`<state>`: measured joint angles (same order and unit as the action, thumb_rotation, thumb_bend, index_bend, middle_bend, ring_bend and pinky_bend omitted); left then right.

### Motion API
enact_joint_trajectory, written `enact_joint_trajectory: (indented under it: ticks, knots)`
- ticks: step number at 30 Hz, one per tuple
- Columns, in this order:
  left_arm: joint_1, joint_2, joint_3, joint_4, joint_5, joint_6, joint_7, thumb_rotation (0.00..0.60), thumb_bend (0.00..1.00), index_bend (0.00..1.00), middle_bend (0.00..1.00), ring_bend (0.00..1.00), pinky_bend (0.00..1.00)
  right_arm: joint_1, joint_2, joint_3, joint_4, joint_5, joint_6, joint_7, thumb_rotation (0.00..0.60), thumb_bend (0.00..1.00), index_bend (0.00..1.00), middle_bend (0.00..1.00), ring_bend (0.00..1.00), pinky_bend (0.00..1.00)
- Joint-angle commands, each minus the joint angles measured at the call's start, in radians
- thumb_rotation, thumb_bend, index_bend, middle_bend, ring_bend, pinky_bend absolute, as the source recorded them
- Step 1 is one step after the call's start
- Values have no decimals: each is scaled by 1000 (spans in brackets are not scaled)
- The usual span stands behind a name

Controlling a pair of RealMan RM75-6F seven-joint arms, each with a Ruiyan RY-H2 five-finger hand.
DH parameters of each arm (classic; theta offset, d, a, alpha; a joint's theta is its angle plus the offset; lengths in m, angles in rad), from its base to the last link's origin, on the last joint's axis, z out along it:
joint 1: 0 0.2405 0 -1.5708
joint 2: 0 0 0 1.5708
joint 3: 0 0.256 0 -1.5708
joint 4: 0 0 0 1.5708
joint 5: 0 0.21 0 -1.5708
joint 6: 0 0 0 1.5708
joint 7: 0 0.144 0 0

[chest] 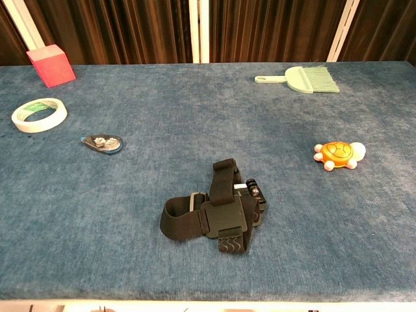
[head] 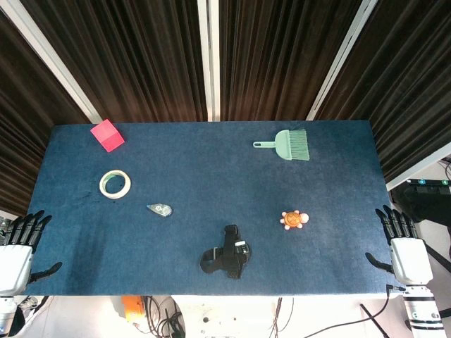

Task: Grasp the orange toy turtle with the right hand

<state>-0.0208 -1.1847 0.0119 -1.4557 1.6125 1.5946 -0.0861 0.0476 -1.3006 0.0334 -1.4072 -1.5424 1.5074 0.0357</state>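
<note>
The orange toy turtle (head: 294,220) lies on the blue table (head: 211,169), right of centre and towards the front; in the chest view the turtle (chest: 338,155) sits at the right with its pale head pointing right. My right hand (head: 402,243) hangs off the table's right front corner, fingers spread and empty, well to the right of the turtle. Off the left front corner my left hand (head: 20,246) is likewise spread and holds nothing. The chest view shows neither hand.
A black head strap with a camera mount (head: 227,252) lies front centre, left of the turtle. A green brush (head: 287,144) is back right, a tape roll (head: 115,184) and pink cube (head: 107,135) are at the left, and a small grey tag (head: 160,209) is near the middle.
</note>
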Motion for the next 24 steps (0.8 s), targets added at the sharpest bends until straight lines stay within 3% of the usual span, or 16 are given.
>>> enact_joint_trajectory:
  ticks: [1,12,19,24]
  knots:
    - [1,-1,0,2,-1,1,0,600,0,84,4,0,16,0,-1,-2,0,-1,-1,-2,600,69,0,0,0,0]
    - [9,1,-1,5,-4,13,-11,600,0,84,4,0,16,30,13,1,-34,-10,-40,-40,600,69,0,0,0,0]
    - [-1,-5,-2,17,-5,-4,-26,600,0,84,4,0,16,125,49,24,-138,-4,-170,-197,600,68,0,55,0,0]
    - [-7,-7,-2,22,0,-7,-31,600,0,84,4,0,16,209,17,59,-193,51,-286,-333,600,83,0,103,0,0]
